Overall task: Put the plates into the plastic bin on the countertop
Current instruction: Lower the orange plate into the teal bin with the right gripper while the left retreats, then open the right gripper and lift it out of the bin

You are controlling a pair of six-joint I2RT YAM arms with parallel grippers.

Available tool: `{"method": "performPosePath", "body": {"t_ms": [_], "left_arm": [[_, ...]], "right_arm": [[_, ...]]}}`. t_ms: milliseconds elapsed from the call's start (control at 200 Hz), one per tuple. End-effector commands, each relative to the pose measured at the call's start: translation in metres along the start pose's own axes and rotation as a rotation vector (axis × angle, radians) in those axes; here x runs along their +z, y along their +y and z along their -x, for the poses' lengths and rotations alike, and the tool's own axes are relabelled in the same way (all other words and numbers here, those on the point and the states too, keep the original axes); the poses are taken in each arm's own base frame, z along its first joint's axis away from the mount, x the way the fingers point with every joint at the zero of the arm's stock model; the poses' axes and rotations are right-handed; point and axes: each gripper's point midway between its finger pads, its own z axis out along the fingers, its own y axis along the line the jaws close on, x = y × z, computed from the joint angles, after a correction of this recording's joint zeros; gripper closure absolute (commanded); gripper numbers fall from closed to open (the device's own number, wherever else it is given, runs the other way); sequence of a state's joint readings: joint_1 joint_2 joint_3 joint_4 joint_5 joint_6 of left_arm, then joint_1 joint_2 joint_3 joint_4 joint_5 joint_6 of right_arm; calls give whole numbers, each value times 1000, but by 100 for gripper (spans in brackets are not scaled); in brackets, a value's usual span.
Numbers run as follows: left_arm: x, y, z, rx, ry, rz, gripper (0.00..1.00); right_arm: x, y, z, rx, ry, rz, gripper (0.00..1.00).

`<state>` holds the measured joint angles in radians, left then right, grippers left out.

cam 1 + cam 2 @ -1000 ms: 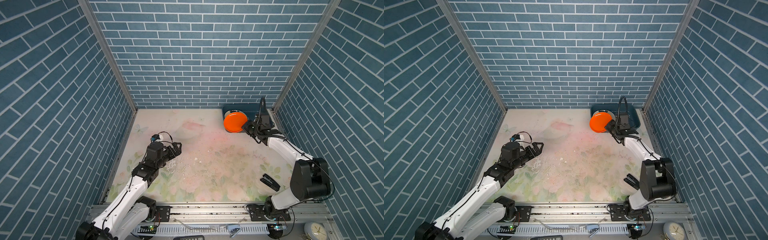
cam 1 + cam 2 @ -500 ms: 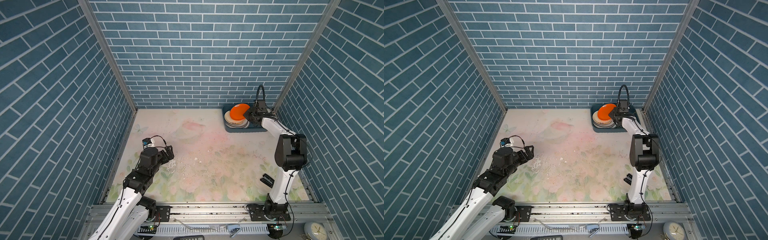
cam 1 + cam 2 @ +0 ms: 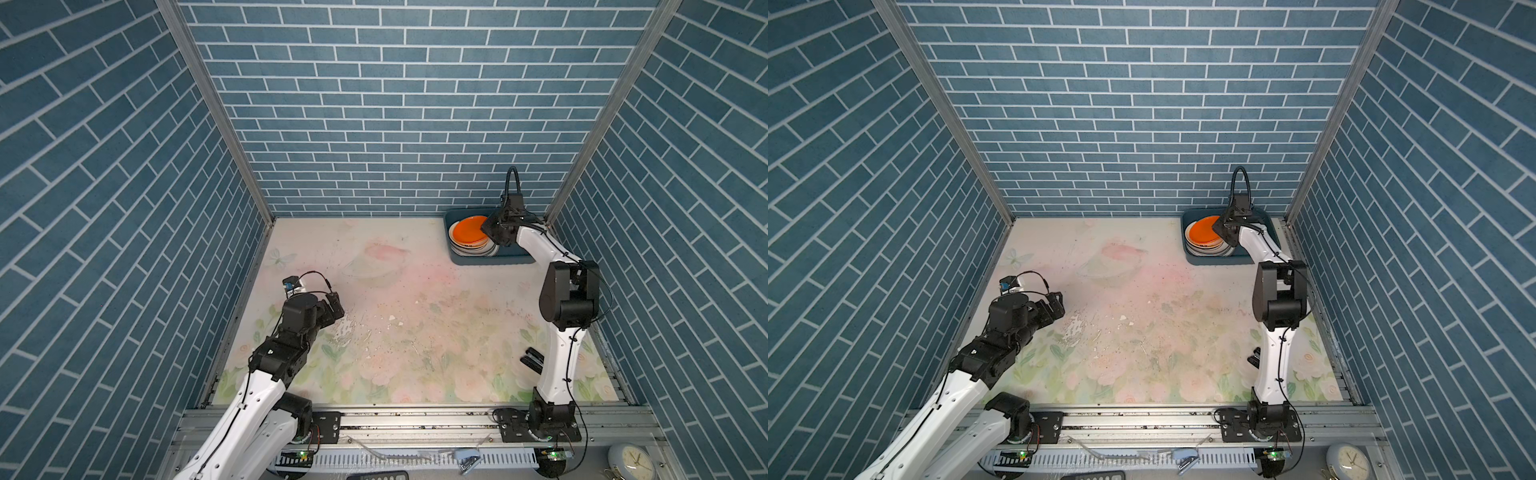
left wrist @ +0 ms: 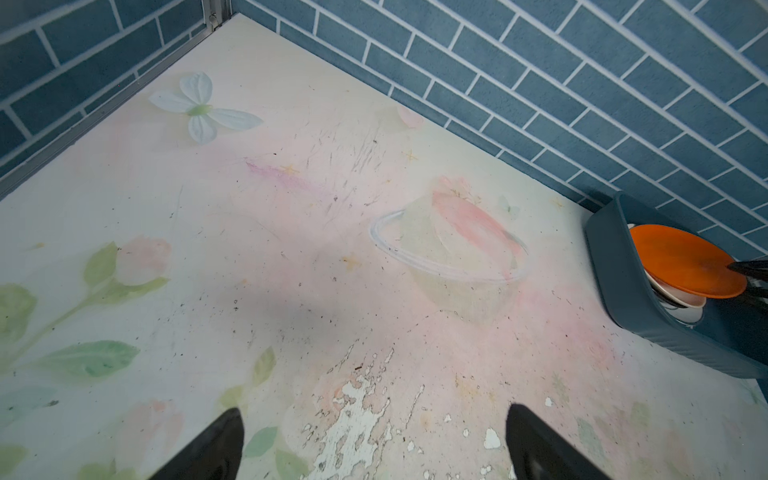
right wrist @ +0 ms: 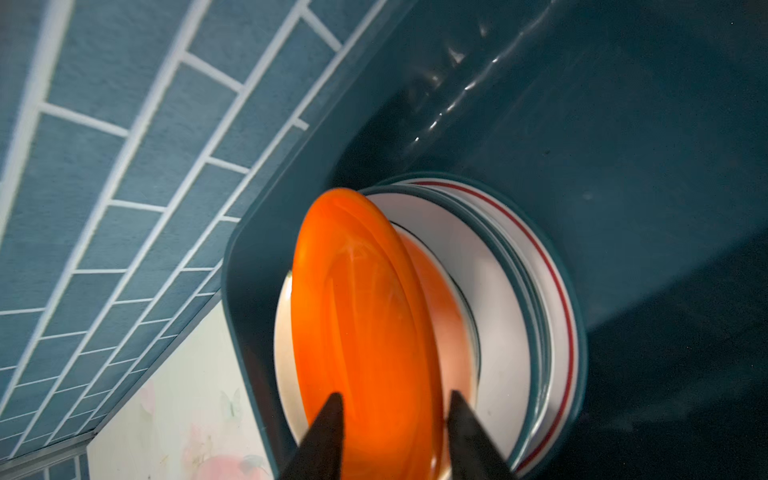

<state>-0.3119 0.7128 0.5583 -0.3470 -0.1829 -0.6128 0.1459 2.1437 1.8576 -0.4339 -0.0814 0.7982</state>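
Seen from above, two robot arms work over a faded floral countertop (image 3: 415, 324) inside a booth of blue tile walls. The dark teal plastic bin (image 3: 490, 261) sits in the far right corner. Inside it is a stack of plates (image 3: 471, 249), topped by an orange plate (image 3: 467, 230). The right gripper (image 3: 485, 227) reaches into the bin at that plate's edge. In the right wrist view its fingers (image 5: 324, 436) stand parted on either side of the thin rim, wider than the rim itself, so the plate looks released and lies tilted on the stack. The left gripper (image 3: 336, 305) hovers spread wide and empty above the left side of the countertop. No plate shows outside the bin, so the job looks almost finished, with only drawing the right arm clear left to do. Only the right wrist view reveals teal rims and a red-lined rim (image 5: 571, 332) lower in the stack. Only the top views show a black stapler (image 3: 532, 360) near the right arm's base.
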Motion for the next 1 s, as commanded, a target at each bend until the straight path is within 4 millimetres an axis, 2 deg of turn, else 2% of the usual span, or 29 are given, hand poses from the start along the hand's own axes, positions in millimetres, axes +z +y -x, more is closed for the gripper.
{"method": "performPosePath", "body": {"t_ms": [0,50,350,475,650,780,835,995], "left_arm": [[6,0,2,-9,-4,7,0],[9,-2,3,-10,1,4,0],[22,-7,5,-3,13,8,0],[26,-4,9,6,-7,11,0],[34,14,25,27,-60,63,1],[36,33,40,54,-102,134,1],[37,40,46,98,-137,168,0],[42,65,53,250,-223,308,0]], "right_arm": [[-10,3,-13,-46,64,-28,28],[-15,5,-15,-66,68,-28,20],[-41,19,-17,-117,68,44,16],[-64,23,-15,-151,13,91,16],[-102,12,-13,-226,-96,101,15],[-135,-13,-15,-307,-233,58,11],[-149,-29,-17,-334,-298,22,8],[-180,-93,-22,-370,-530,-136,2]]}}
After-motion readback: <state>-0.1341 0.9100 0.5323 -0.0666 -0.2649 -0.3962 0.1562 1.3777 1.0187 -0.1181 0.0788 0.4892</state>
